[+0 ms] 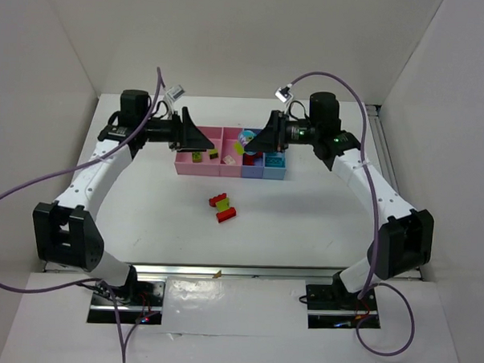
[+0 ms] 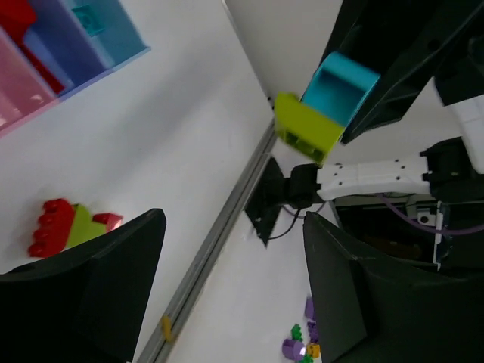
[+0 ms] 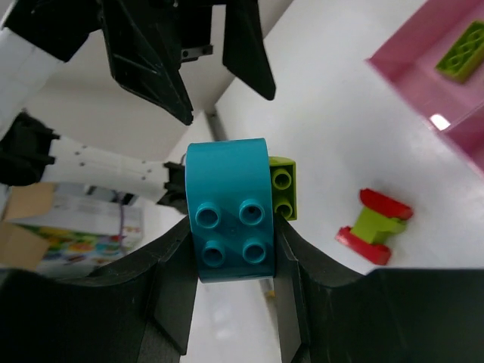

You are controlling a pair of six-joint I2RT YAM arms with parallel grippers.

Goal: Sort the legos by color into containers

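The containers (image 1: 230,171) form a row of two pink, one dark blue and one light blue bin. My right gripper (image 1: 258,142) hovers over the row, shut on a teal lego (image 3: 231,212) that has a yellow-green lego (image 3: 282,187) stuck to its far side. From the left wrist view the same pair (image 2: 327,106) hangs in the air. My left gripper (image 2: 233,227) is open and empty above the left pink bin (image 1: 186,165). A red and yellow-green lego cluster (image 1: 223,207) lies on the table in front of the bins. A yellow-green lego (image 3: 461,51) rests in a pink bin.
White walls close in the table at the back and both sides. A metal rail (image 1: 238,271) runs along the near edge between the arm bases. Purple cables (image 1: 33,184) loop beside the arms. Several small loose pieces (image 2: 301,344) lie beyond the rail.
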